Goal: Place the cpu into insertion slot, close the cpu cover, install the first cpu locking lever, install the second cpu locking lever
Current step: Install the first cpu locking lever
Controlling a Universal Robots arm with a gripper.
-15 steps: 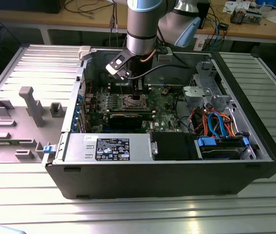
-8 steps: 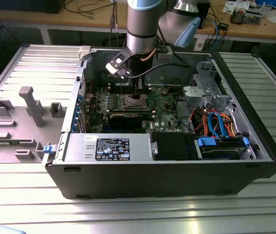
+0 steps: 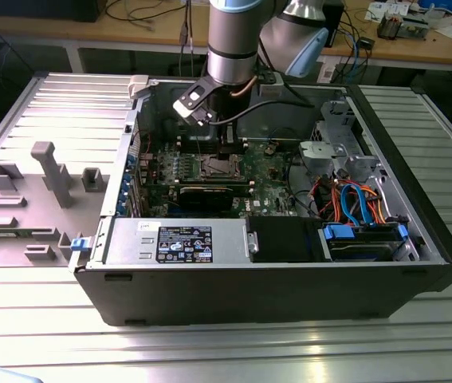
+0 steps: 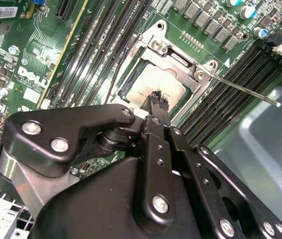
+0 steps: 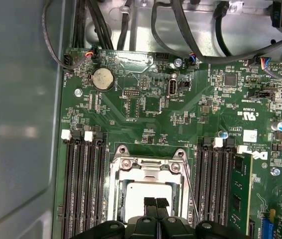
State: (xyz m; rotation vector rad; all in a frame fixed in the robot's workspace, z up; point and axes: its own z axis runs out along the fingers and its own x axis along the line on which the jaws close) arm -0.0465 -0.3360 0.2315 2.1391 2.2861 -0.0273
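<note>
Green circuit board around a dull silver-grey cpu.
The insertion slot framing the cpu has a bright silvery rim. The memory slots on 2 sides of the cpu are black, with white latches. The gripper over the cpu is matt black with silver screws. In the exterior view, the cables away from the cpu are orange, blue and red, and the table is pale grey with ribbed stripes.

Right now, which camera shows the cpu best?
The second wrist view: the cpu is close and large, its pale top clear, with the end effector at its edge. The first wrist view shows it partly behind the end effector. The exterior view shows it as a small patch below the arm.
</note>
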